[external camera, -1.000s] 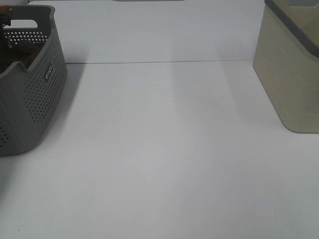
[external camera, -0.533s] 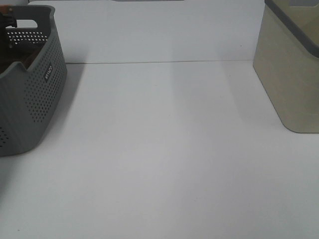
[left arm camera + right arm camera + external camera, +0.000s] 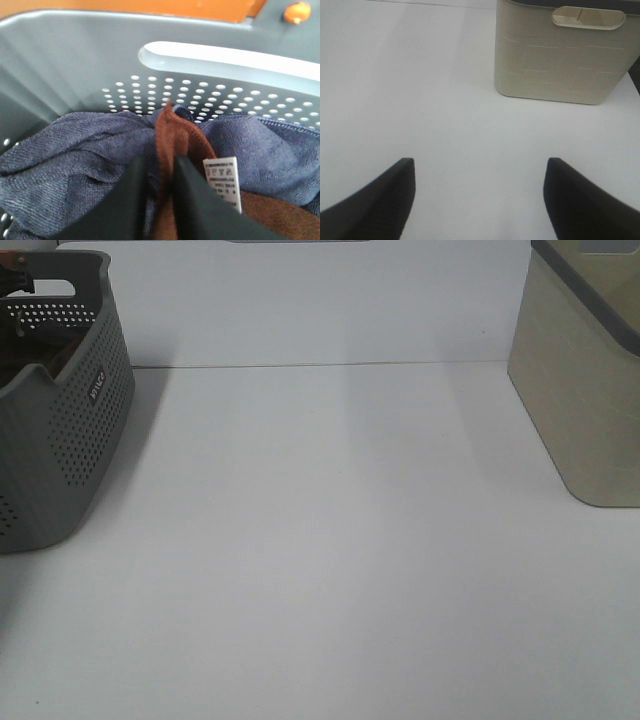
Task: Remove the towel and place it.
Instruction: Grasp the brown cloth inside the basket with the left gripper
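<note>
In the left wrist view the reddish-brown towel (image 3: pixel 176 132) lies in the grey perforated basket (image 3: pixel 75 55). One fold of it stands up and a white tag (image 3: pixel 222 181) shows on its edge. My left gripper (image 3: pixel 160 164) is shut on that raised fold, deep in the basket near its handle slot. A blue-grey cloth (image 3: pixel 75 155) lies around and under the towel. My right gripper (image 3: pixel 480 165) is open and empty above the white table. In the exterior high view the basket (image 3: pixel 70 430) stands at the far left; neither gripper shows clearly there.
A beige bin (image 3: pixel 585 390) with a grey rim stands at the right edge of the white table (image 3: pixel 330 540). It also shows in the right wrist view (image 3: pixel 560 55), ahead of the open gripper. A wall runs behind the table.
Almost nothing differs. Only the dark shapes at the basket's far handle slot have shifted slightly. Basket, bin and table have not moved.
</note>
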You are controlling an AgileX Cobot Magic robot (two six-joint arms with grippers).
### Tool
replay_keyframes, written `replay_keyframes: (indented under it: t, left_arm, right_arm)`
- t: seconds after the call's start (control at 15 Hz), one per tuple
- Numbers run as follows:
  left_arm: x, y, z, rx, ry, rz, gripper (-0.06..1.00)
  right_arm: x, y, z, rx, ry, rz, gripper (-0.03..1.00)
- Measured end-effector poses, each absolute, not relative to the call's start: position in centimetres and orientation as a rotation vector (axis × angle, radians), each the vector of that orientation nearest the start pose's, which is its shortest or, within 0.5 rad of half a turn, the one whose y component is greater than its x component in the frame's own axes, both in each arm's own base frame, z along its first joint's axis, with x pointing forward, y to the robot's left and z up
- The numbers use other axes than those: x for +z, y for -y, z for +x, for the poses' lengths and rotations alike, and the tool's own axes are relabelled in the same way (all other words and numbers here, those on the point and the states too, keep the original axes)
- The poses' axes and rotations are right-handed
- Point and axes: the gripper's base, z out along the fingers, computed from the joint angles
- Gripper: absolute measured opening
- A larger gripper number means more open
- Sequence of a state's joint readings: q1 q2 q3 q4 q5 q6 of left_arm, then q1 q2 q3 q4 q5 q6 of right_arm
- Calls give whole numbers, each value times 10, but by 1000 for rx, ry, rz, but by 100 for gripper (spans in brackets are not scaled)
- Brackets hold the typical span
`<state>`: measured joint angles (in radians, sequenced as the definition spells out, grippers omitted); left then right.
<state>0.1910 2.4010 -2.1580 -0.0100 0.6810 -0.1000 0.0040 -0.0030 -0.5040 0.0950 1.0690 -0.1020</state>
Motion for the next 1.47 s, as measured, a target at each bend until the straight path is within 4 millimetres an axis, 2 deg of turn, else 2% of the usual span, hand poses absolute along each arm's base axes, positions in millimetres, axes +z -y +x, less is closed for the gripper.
replay_keyframes:
  t: [0.13,0.47,0.73,1.0,1.07,1.2,1.47]
  left_arm:
    - [200,-103,537,35,-2383,-345,1]
    - [203,-103,536,42,-2381,-326,0]
    - [228,-102,532,50,-2339,-302,0]
    - [243,-100,527,37,-2341,-298,0]
    - [265,-97,521,18,-2308,-272,0]
    - [289,-92,515,-24,-2263,-240,0]
    - [358,-78,490,-69,-2127,-156,0]
  right_arm:
    - [278,-8,-6,52,-2039,-113,69]
    - [278,-8,-6,52,-2039,-113,69]
    - [278,-8,-6,52,-2039,-113,69]
    - [278,-8,-6,52,-2039,-113,69]
    - [278,-8,-6,52,-2039,-113,69]
    - [278,-8,-6,52,-2039,-113,69]
    - [278,-8,-6,52,-2039,-113,69]
